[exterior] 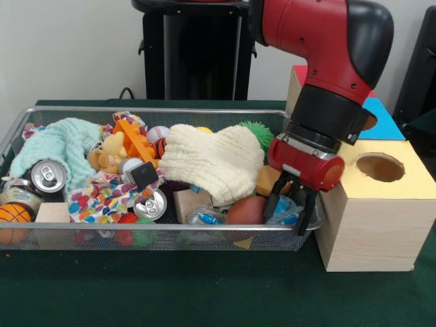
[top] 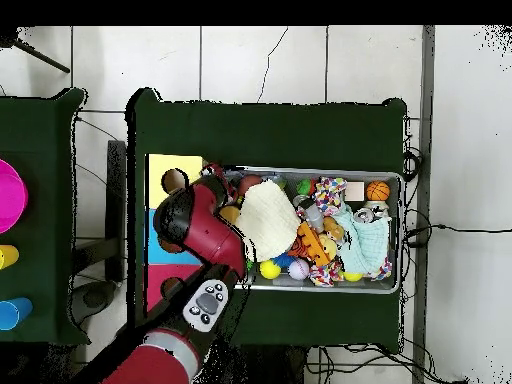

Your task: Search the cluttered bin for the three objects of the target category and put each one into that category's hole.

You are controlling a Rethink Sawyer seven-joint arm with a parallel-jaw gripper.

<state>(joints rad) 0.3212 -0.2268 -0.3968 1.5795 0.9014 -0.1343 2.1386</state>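
Now gripper (exterior: 291, 208), fingers spread, holding nothing, straddles a packet (exterior: 283, 212) at the bin (exterior: 163, 227) end nearest the box (exterior: 381, 218).

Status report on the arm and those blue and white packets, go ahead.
Gripper down in the bin's corner beside the wooden box, fingers spread around a blue-white packet. Second packet by the front rim. Cream cloth covers the middle.

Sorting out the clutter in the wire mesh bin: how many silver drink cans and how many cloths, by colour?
Silver drink cans: 2
Mint green knitted cloth: 1
Cream textured cloth: 1
Heart-print multicoloured cloth: 1
Total: 5
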